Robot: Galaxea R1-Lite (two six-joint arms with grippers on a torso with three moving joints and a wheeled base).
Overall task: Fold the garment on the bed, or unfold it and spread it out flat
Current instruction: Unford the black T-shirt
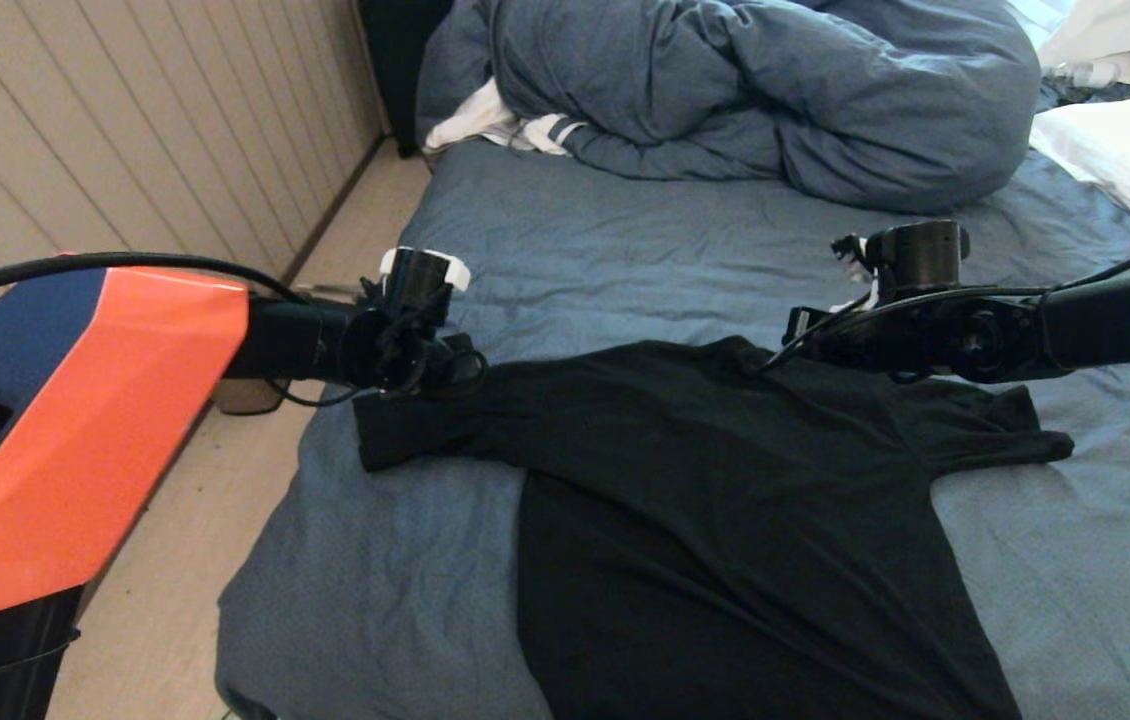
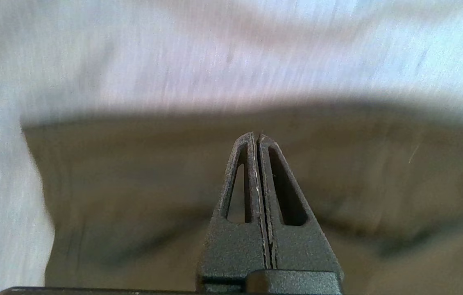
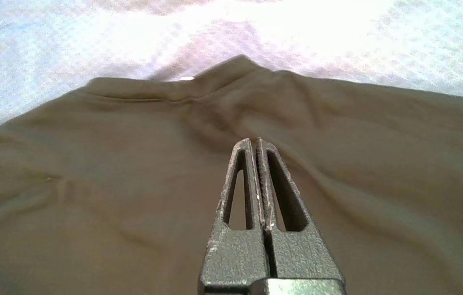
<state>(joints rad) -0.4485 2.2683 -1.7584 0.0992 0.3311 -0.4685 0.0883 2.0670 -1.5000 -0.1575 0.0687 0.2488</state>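
The garment, a black T-shirt, lies plain side up on the bed with both sleeves out and the collar toward the duvet. My left gripper is over the shirt's left sleeve; in the left wrist view this gripper is shut with nothing between its fingers. My right gripper is over the shoulder beside the collar. In the right wrist view this gripper is also shut and empty, and soft creases run past its tips. The moon graphic is hidden.
A bunched blue-grey duvet fills the far end of the bed, with a white striped cloth at its left and white pillows at the right. The floor runs along the bed's left edge, beside a panelled wall.
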